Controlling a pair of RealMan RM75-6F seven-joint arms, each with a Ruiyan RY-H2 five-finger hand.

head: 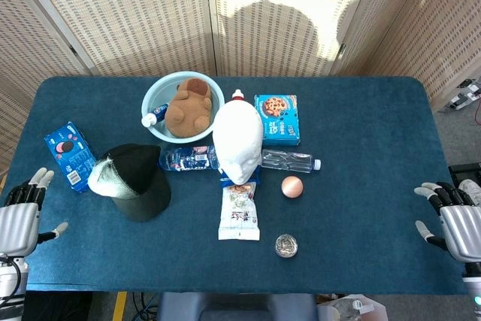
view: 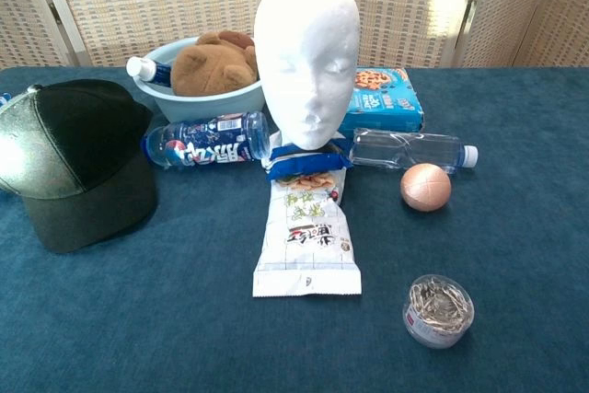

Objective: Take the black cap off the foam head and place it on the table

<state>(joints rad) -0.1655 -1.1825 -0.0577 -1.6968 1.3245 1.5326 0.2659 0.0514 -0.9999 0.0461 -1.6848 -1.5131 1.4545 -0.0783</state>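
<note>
Cap: black fabric cap with a dark brim and a silvery-grey crown panel, lying on the dark blue table top (head: 361,125), at 9 o'clock of the foam head and well apart from it; no hand touches it
Cap, chest view: crown up, brim (view: 28,149) toward the near edge
Foam head: bare white foam mannequin head (head: 237,140), upright at the table's middle, face toward the near edge
Blue-label bottle: plastic drink bottle with a blue label (head: 189,158), on its side between the cap and the foam head
Clear bottle: clear plastic bottle with a white cap (head: 288,161), on its side at 3 o'clock of the foam head
Snack bag: white printed snack packet (head: 239,212), flat at 6 o'clock of the foam head, its top tucked at the head's base
Ball: small peach-coloured ball (head: 291,186), at 4 o'clock of the foam head
Clip tub: round clear tub of metal clips (head: 285,245), near the front edge at 5 o'clock
Basin: light blue plastic basin (head: 155,98) at 11 o'clock, holding a brown plush toy (head: 188,108)
Cookie boxes: blue cookie box (head: 276,119) at 1 o'clock; blue biscuit packet (head: 70,155) at 9 o'clock of the cap
Left hand: grey robot hand (head: 19,218) at the table's left edge, fingers spread, holding nothing
Right hand: grey robot hand (head: 455,219) at the right edge, fingers spread, holding nothing
</note>
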